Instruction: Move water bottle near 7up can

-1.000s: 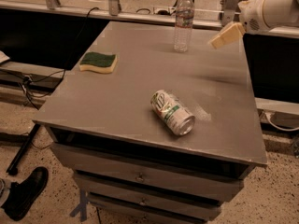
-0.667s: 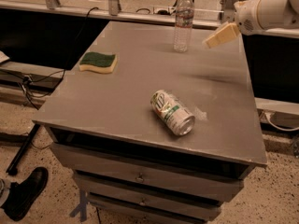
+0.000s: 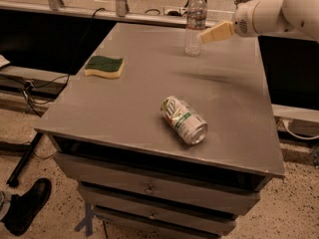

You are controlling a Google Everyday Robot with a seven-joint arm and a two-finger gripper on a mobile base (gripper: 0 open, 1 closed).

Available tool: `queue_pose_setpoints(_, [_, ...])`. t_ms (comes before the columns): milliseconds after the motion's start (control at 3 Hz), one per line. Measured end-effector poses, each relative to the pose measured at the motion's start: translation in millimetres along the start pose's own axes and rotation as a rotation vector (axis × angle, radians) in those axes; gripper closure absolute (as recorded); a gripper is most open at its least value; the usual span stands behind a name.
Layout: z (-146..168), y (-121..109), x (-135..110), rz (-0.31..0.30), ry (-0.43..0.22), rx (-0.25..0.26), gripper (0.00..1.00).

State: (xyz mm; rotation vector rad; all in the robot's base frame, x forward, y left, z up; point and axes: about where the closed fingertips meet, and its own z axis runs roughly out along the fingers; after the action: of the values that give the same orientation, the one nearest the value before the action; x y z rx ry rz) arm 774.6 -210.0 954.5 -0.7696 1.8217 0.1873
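Observation:
The water bottle (image 3: 195, 23) stands upright near the far edge of the grey table (image 3: 124, 103); it is clear with a white cap and a label band. The 7up can (image 3: 183, 119) lies on its side near the table's front, its open end toward the front right. My gripper (image 3: 215, 33) hangs above the table just right of the bottle, at about label height, on the white arm (image 3: 279, 11) that reaches in from the upper right. It does not hold the bottle.
A green-and-yellow sponge (image 3: 104, 66) lies on the table's left side. Drawers (image 3: 149, 188) sit under the tabletop. A dark shoe (image 3: 25, 205) is on the floor at lower left. Cables and a rail run behind the table.
My gripper has moved left toward the water bottle and now sits close beside it. The bottle, can and sponge have not moved.

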Motion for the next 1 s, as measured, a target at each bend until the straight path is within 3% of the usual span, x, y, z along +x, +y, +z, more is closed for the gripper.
queue_pose_setpoints(667, [45.2, -4.4, -16.3, 0.105, -0.110, -0.013, 0.00])
queue_pose_setpoints(1000, [67.5, -7.9, -16.6, 0.150, -0.133, -0.019, 0.00])
